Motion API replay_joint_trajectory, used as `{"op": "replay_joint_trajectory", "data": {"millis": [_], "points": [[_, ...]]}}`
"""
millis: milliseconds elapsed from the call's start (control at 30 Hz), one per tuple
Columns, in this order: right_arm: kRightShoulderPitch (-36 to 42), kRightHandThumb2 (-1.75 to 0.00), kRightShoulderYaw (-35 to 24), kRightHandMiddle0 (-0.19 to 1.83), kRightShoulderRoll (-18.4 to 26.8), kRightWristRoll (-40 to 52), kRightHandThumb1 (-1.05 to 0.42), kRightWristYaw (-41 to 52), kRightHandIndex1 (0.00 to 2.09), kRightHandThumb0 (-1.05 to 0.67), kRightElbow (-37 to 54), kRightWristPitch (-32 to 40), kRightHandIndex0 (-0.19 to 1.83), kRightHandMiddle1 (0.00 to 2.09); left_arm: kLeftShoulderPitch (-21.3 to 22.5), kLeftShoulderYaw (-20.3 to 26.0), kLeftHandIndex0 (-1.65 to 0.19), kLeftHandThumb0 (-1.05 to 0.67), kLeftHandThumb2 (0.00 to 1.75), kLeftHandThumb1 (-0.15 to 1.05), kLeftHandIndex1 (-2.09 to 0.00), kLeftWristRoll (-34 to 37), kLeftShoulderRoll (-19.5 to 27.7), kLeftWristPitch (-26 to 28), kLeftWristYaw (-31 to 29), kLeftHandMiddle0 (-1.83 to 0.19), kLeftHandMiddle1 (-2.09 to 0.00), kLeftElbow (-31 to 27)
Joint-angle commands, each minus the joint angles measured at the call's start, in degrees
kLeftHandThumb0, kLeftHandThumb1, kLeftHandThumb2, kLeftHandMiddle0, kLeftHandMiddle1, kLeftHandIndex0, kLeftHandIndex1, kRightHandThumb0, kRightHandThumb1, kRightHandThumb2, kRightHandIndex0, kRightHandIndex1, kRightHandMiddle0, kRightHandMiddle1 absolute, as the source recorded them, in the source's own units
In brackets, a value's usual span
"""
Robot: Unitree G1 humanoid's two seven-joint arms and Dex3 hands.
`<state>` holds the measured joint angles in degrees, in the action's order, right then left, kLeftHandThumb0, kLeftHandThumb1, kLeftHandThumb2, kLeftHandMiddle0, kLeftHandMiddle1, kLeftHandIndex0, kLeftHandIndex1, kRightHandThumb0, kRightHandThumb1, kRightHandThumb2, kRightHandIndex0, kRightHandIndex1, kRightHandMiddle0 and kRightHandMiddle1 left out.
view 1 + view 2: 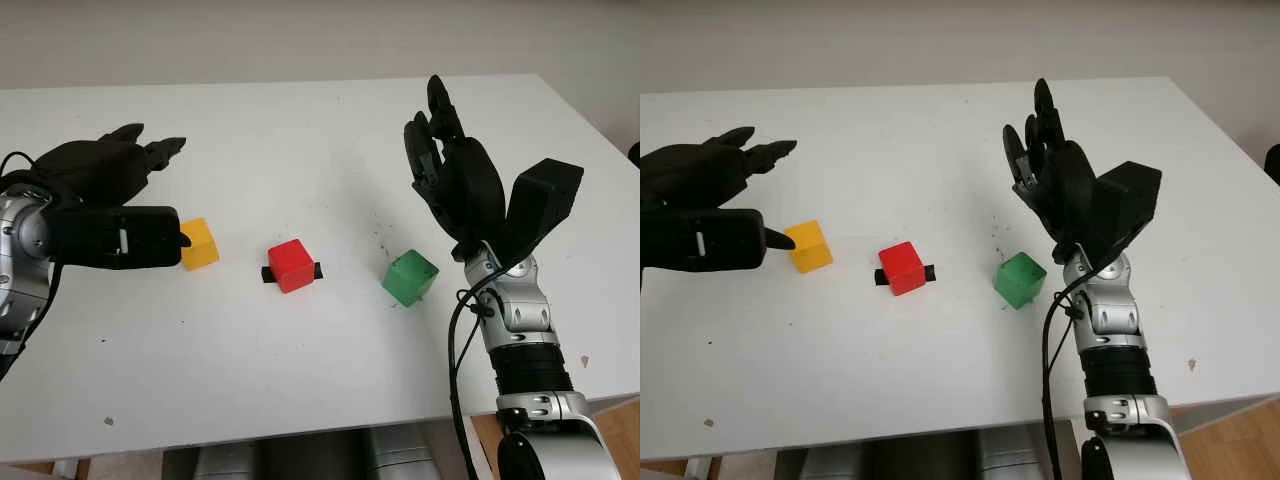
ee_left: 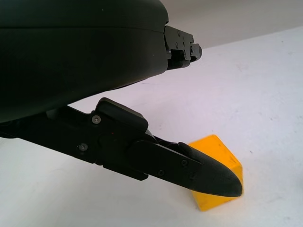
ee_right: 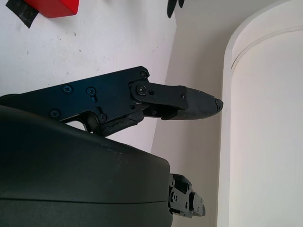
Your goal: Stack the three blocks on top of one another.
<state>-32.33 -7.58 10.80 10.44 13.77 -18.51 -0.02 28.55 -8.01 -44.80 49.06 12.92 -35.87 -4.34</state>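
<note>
Yellow block (image 1: 199, 243) sat on the white desk (image 1: 300, 380), just beside my left hand (image 1: 105, 205); one of its fingers (image 2: 208, 175) crossed in front of the block, and I could not tell whether it touched. The hand was open, holding nothing. Red block (image 1: 292, 265) lay mid-desk on a strip of black tape (image 1: 270, 274); green block (image 1: 409, 277) to its right, slightly rotated. All three were matte, sharp-edged cubes, well apart. Desk was smooth, with small dark specks. My right hand (image 1: 455, 180) was raised upright just behind and right of the green block, fingers extended, open, gripping nothing.
</note>
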Motion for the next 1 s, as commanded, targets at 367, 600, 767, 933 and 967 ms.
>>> {"op": "replay_joint_trajectory", "data": {"millis": [367, 600, 767, 933, 967], "points": [[-1.17, -0.48, -0.36, -0.19, 0.29, 0.3, -1.05, 0.41, 0.0, -0.61, 0.0, -0.22, -0.19, 0.0, -3.46, -2.94, -0.11, -0.98, 0.1, 1.05, -0.09, -5.23, -5.08, 3.84, 4.28, 0.09, -0.05, 0.03], [-1.23, -0.49, -0.46, -0.19, 0.37, 0.42, -1.05, 0.71, 0.0, -0.61, -0.34, -0.57, -0.19, 0.0, -4.17, -3.72, -0.14, -0.97, 0.08, 1.04, -0.1, -6.58, -6.02, 5.0, 6.13, 0.09, -0.06, 1.51], [-1.19, -0.49, -0.43, -0.19, 0.54, 0.29, -1.05, 0.93, 0.0, -0.61, -0.38, -0.75, -0.19, 0.0, -4.54, -4.71, -0.19, -0.97, 0.06, 1.04, -0.13, -9.45, -7.11, 6.38, 9.02, 0.06, -0.07, 2.55], [-1.12, -0.5, -0.19, -0.19, 0.94, -0.21, -1.05, 0.9, 0.0, -0.61, 0.13, -0.1, -0.19, 0.0, -4.41, -5.5, -0.2, -0.98, 0.07, 1.05, -0.14, -11.29, -7.58, 7.44, 8.58, 0.04, -0.06, 3.12], [-1.11, -0.5, -0.29, -0.19, 0.9, -0.09, -1.05, 0.9, 0.0, -0.61, 0.21, 0.02, -0.19, 0.0, -4.33, -5.69, -0.2, -0.98, 0.07, 1.05, -0.14, -11.71, -7.74, 7.89, 8.31, 0.04, -0.06, 3.26]]}}
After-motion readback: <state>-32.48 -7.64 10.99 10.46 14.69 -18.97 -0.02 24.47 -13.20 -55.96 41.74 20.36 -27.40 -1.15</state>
